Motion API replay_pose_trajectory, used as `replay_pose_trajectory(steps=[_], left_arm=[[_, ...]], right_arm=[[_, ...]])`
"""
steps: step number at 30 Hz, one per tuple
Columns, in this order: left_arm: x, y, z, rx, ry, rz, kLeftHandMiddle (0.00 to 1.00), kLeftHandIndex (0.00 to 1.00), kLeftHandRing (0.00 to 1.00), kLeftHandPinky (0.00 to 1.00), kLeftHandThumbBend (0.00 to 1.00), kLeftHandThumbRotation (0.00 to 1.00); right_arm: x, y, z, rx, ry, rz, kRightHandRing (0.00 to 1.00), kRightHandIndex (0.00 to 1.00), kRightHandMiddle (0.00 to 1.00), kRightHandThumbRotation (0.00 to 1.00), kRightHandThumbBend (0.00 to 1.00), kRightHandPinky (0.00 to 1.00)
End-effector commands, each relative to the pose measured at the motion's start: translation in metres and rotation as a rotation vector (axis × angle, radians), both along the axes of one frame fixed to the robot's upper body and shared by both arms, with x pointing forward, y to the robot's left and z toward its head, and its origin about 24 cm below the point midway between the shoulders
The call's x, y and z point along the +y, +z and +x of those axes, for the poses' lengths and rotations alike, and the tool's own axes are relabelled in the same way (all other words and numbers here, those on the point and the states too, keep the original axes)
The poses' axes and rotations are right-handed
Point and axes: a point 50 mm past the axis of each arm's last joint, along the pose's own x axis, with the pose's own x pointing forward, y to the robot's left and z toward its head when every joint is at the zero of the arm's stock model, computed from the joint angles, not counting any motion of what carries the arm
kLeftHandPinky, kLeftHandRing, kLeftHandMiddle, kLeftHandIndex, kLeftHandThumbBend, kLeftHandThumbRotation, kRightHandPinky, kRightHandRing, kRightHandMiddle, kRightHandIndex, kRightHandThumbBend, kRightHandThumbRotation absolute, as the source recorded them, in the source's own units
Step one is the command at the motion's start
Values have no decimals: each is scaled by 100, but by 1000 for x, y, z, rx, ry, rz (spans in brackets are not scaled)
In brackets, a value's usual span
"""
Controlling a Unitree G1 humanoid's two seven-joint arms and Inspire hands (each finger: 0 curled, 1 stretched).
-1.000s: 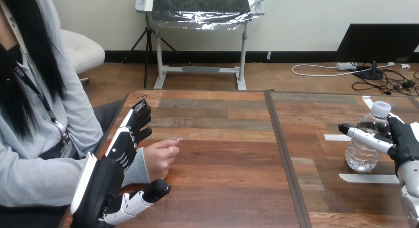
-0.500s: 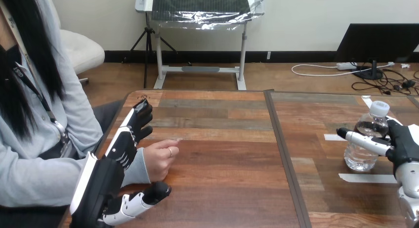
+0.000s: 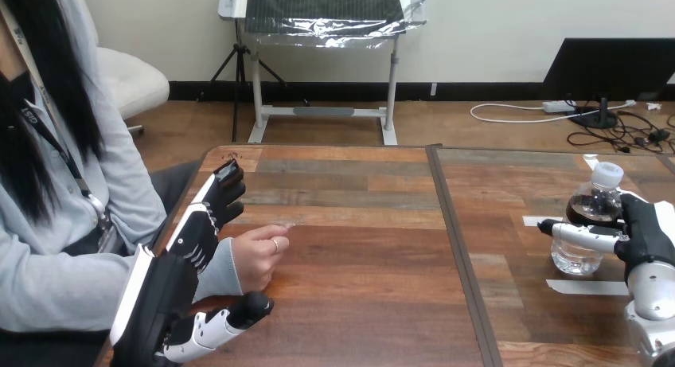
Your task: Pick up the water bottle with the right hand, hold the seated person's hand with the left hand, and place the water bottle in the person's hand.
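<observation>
At the 3 o'clock end of the worktop, task object and right hand are together; receiver is far off at the 9 o'clock edge.

Left hand: comes up from 7 o'clock alongside the person's sleeve. Its fingers are straight and run along the 12 o'clock side of the wrist. The thumb is spread out on the 6 o'clock side. So it is apart and bracketing the wrist, not curled round it. Contact with the sleeve: can't tell.

Person's hand: rests on the worktop as a loose fist, knuckles toward 3 o'clock. Nothing in it.

Right hand: meets the bottle from its 3 o'clock side. The thumb crosses the near face pointing to 9 o'clock. The other fingers are behind and show dark through the clear plastic. Reads as still open around the bottle at mid-height, not yet clamped.

Bottle: upright, long axis 12 to 6, white cap on top. The base looks to be on or just off the wood. A white tape strip lies just at its 6 o'clock.

Key relation: the person's hand lies at 9 o'clock from the bottle, well apart, with the worktop seam between them. Judgement: next is a clamp and lift, then a long carry toward 9 o'clock. The fist would need to open to take it.
</observation>
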Motion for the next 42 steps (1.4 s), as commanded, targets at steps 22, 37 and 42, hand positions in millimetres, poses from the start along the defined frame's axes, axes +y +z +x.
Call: replay_pose_trajectory(steps=[22,37,42], left_arm=[[3,18,11,-98,-5,-1,93,91,92,89,100,66],[4,18,10,-97,-10,3,93,91,92,89,100,65],[5,19,9,-93,-10,7,93,91,92,89,100,65]], right_arm=[[7,15,13,-132,-166,23,46,55,55,0,81,39],[10,21,16,-212,-197,88,47,55,56,0,79,41],[14,23,19,-244,-184,113,47,54,55,0,79,40]])
